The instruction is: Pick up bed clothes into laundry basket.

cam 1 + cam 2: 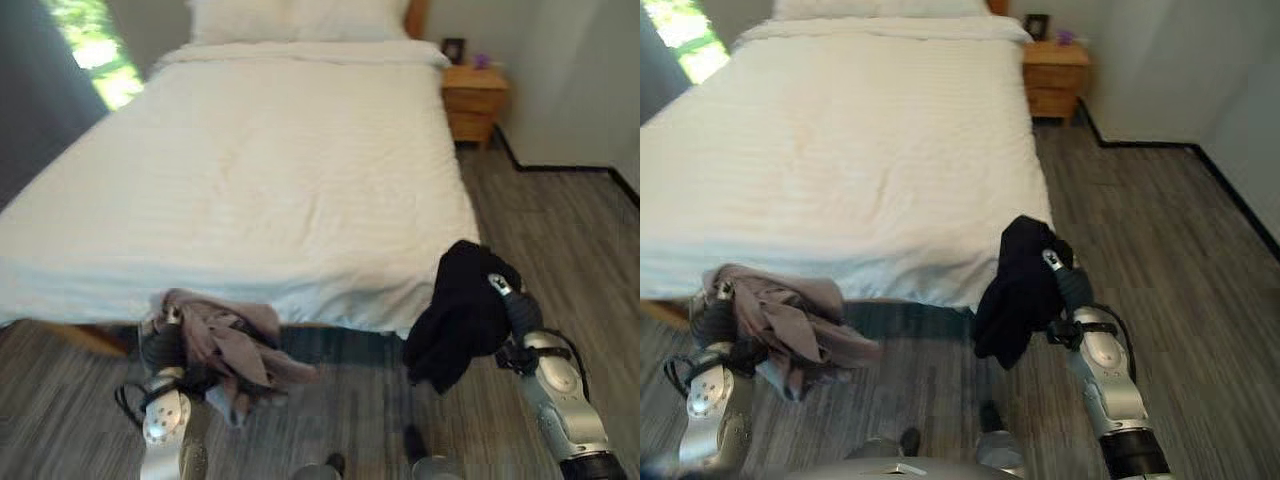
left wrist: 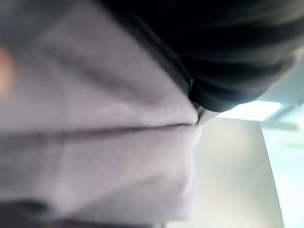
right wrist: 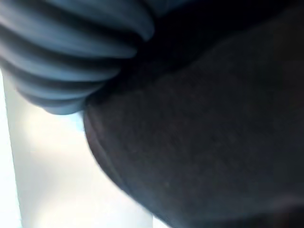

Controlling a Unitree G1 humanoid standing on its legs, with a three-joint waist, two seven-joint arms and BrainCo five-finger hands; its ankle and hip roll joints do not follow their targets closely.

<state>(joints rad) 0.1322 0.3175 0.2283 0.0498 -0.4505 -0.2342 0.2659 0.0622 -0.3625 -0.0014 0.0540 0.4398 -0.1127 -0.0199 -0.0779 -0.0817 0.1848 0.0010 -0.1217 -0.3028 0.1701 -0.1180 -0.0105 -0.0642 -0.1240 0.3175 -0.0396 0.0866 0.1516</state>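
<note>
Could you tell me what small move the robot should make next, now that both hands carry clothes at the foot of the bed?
Probably turn away from the bed to look for the basket: the left hand carries a grey-mauve garment, the right hand a black garment, and both hang clear of the mattress.

A wide bed under a smooth white cover (image 1: 260, 160) fills most of the room, with white pillows (image 1: 300, 18) at its head. A small wooden nightstand (image 1: 474, 100) stands beside that end, against a pale grey wall (image 1: 570, 70). Grey wood-plank flooring (image 1: 560, 230) runs alongside, edged by dark skirting (image 1: 560, 167).
</note>
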